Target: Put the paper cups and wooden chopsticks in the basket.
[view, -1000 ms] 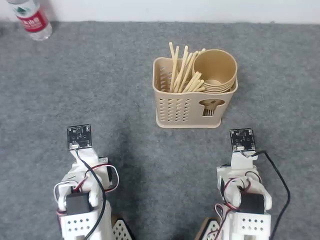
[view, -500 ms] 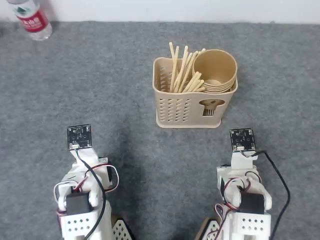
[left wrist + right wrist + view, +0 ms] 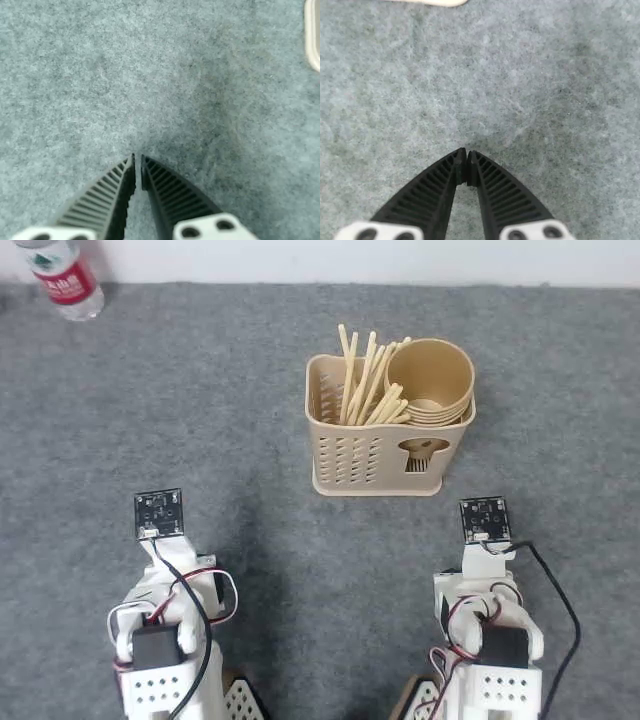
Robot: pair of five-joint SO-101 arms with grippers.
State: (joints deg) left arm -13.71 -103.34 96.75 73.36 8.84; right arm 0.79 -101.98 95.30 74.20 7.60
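High view: basket (image 3: 385, 455) stands mid-table (image 3: 200, 420); paper cups (image 3: 430, 380) nested inside it, wooden chopsticks (image 3: 362, 375) leaning upright beside them; both arms well short of it.
Left wrist view: left claw (image 3: 137, 161) closed, empty, above table.
Right wrist view: right claw (image 3: 466, 156) closed, empty, above table.

Left end effector (image 3: 138, 158) and right end effector (image 3: 466, 152) — both closed.
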